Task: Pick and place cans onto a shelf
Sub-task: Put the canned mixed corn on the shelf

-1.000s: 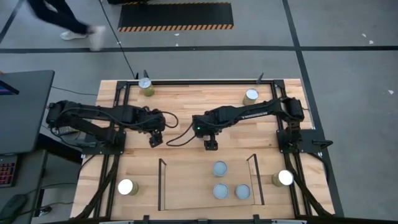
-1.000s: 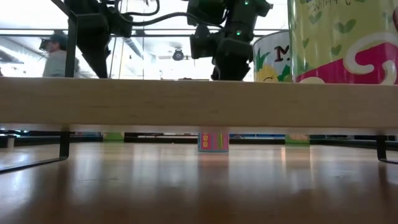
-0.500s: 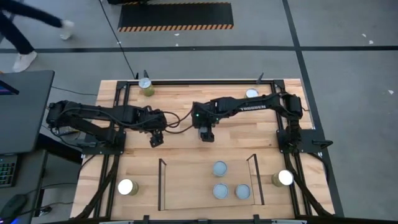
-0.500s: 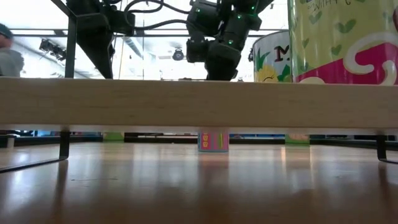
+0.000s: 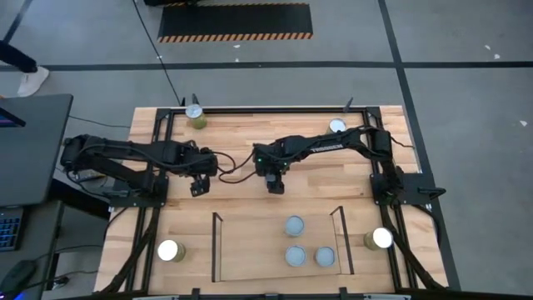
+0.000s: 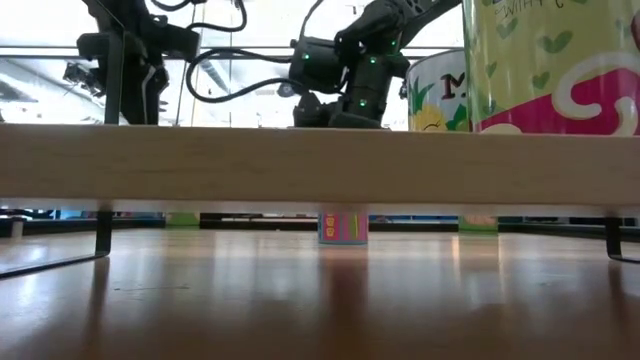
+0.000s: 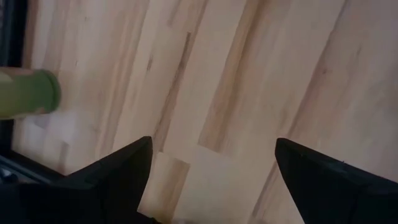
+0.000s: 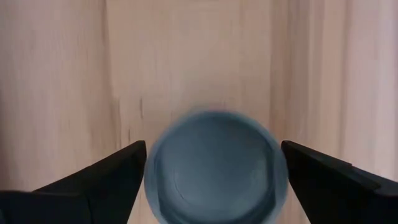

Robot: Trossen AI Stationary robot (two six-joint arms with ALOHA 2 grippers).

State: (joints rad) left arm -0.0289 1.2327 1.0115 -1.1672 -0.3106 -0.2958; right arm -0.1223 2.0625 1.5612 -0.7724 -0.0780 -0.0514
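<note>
the right arm reaches from its base at the desk's (image 5: 250, 133) right edge across to the middle, elbow folded, wrist turned down. its right pincer (image 5: 275, 185) hangs over the bare wood just beyond the shelf (image 5: 218, 242), fingers (image 8: 93, 180) spread wide. between them, in the right wrist view, a can (image 8: 216, 167) shows its round grey-blue top face-on, so its long axis runs straight toward the camera; i cannot tell whether the fingers touch it, and the high view hides this can under the arm.

the left arm stretches from the desk's left edge toward the centre, its left pincer (image 5: 198, 185) pointing down at bare boards, fingers (image 7: 112, 174) wide apart and holding nothing. a green can (image 7: 28, 93) lies at the edge of the left wrist view, blurred.

all the other cans stand upright, tops to the ceiling. three grey-blue ones (image 5: 294, 226) sit inside the shelf, toward its right half, close together but apart. one bright white can (image 5: 169, 250) stands left of the shelf, another (image 5: 381, 237) right of it. two more stand at the far edge, one (image 5: 194, 112) left, one (image 5: 336, 126) right beside the right arm.
</note>
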